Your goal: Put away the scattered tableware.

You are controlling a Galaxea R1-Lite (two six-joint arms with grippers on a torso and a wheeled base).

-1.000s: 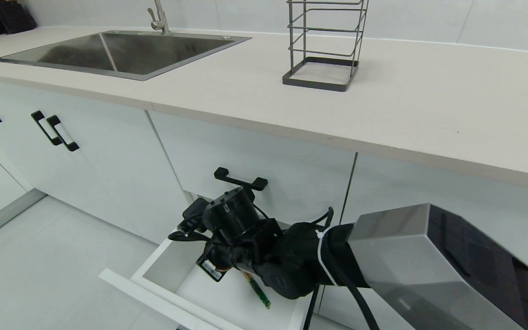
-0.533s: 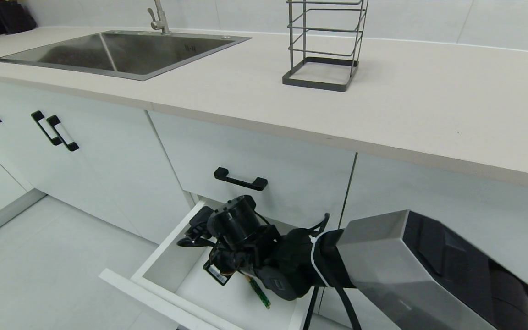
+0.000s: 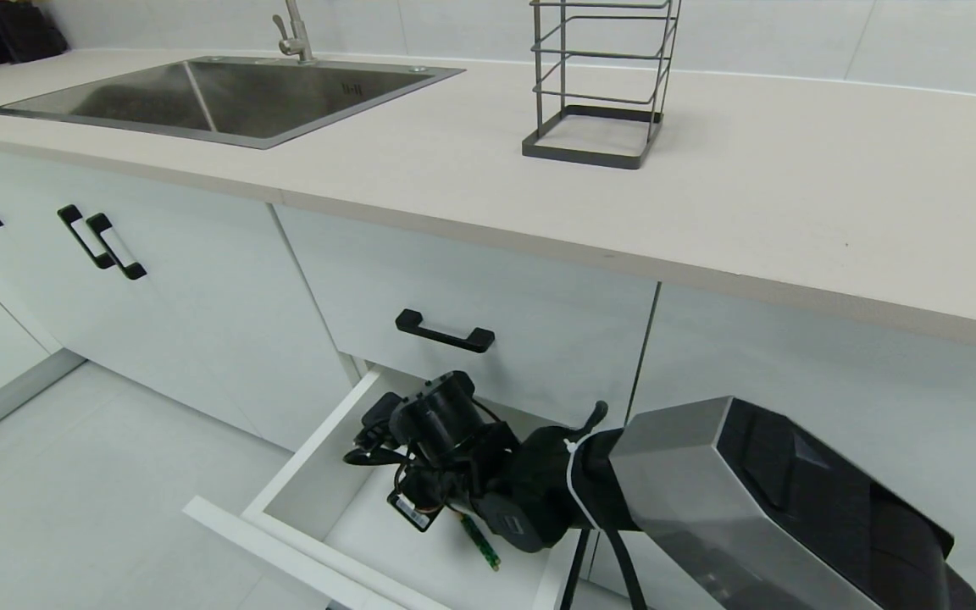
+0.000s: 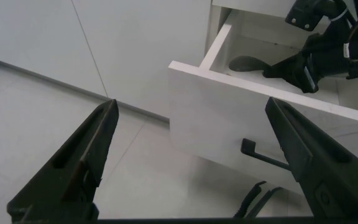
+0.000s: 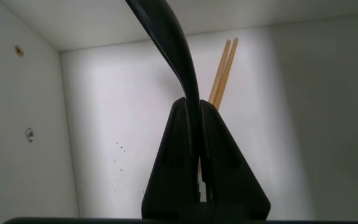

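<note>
Figure: open drawer (image 3: 302,470) beneath the tabletop (image 3: 454,169). The right gripper (image 5: 194,112), the nearer one, is clamped on the handle of a black utensil (image 5: 169,37) held inside the drawer near its left wall. The utensil's long axis runs at an angle to the chopsticks (image 5: 222,68) lying on the drawer floor below. The left gripper (image 4: 191,106) hangs outside the drawer front, spread wide. Whether the utensil's head touches the floor cannot be made out.

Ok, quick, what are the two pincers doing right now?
Left pincer: open, holding nothing.
Right pincer: closed on the black spoon, inside the open drawer.
</note>
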